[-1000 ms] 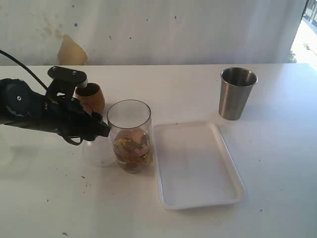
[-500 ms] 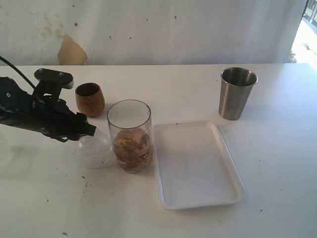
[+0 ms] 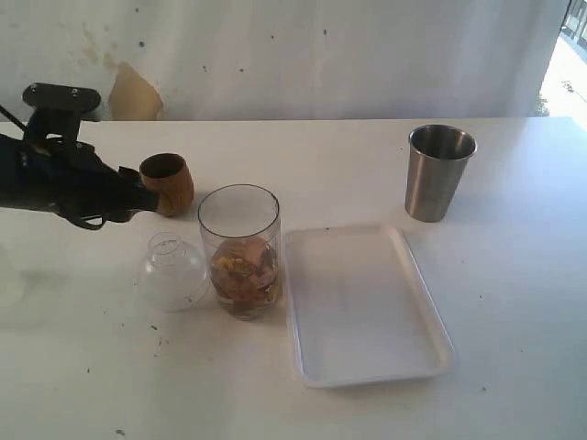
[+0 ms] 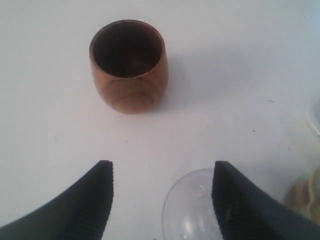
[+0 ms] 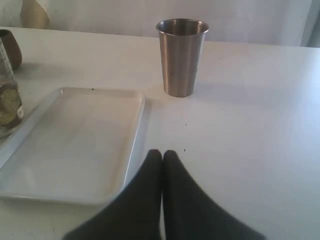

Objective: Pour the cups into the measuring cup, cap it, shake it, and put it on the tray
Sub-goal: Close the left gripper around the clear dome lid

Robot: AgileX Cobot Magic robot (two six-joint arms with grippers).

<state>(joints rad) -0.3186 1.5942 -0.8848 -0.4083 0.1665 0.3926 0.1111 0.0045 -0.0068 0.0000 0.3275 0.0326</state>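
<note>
The measuring cup [image 3: 240,249] stands upright left of the tray [image 3: 362,307] with brown bits in its bottom. The clear cap [image 3: 172,272] sits on the table just left of it, neck up. Behind the cap stands the wooden cup [image 3: 167,183]. My left gripper [image 3: 145,196] hovers open beside the wooden cup, above and behind the cap, holding nothing. Its wrist view shows the wooden cup [image 4: 128,65] ahead and the cap [image 4: 192,212] low by one finger [image 4: 235,200]. The steel tumbler [image 3: 441,172] stands at the back right. My right gripper [image 5: 162,156] is shut and empty, short of the tumbler [image 5: 182,55] and beside the tray [image 5: 75,140].
A white wall with a tan patch [image 3: 134,94] runs behind the table. The right wrist view catches the measuring cup [image 5: 7,102] and wooden cup [image 5: 10,47] at its edge. The right arm does not show in the exterior view.
My left gripper has drawn back up and to the left, away from the cap, which now stands free on the table. The right gripper has not moved.
</note>
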